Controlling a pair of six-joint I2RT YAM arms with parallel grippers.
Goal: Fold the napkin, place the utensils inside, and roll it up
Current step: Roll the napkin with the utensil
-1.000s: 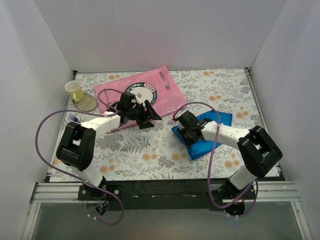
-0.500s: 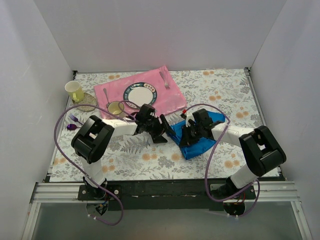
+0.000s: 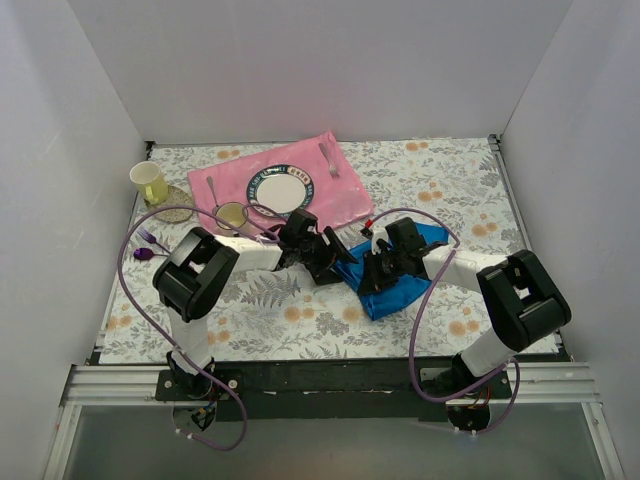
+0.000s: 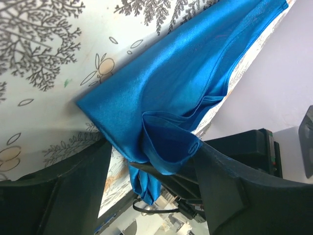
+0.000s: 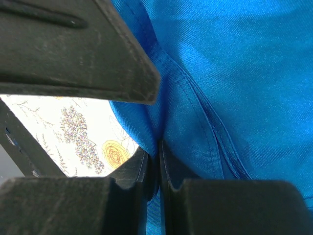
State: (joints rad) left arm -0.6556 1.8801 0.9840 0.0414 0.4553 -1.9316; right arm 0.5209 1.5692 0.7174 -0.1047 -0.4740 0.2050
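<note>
Napkin (image 3: 410, 278) lay bunched on the desk (image 3: 300, 312), right of centre, just in front of the pink mat (image 3: 340, 195). Right fingers (image 5: 127, 196) were pinched almost closed on a hem fold at its left edge. Left fingers (image 4: 58, 196) stood wide apart around a hanging fold of cloth, gripping nothing. To do the fold well, I'd have the left close on one clean corner rather than the bunch, then pull taut and lay it edge to edge. Risk: the slick cloth slips out of the thin right pinch.

left gripper (image 3: 337, 262) stretched low, jaws spread wide; just ahead of its tips, right gripper (image 3: 373, 271) faces it, jaws pinched on a fold of the napkin (image 3: 402, 291).
</note>
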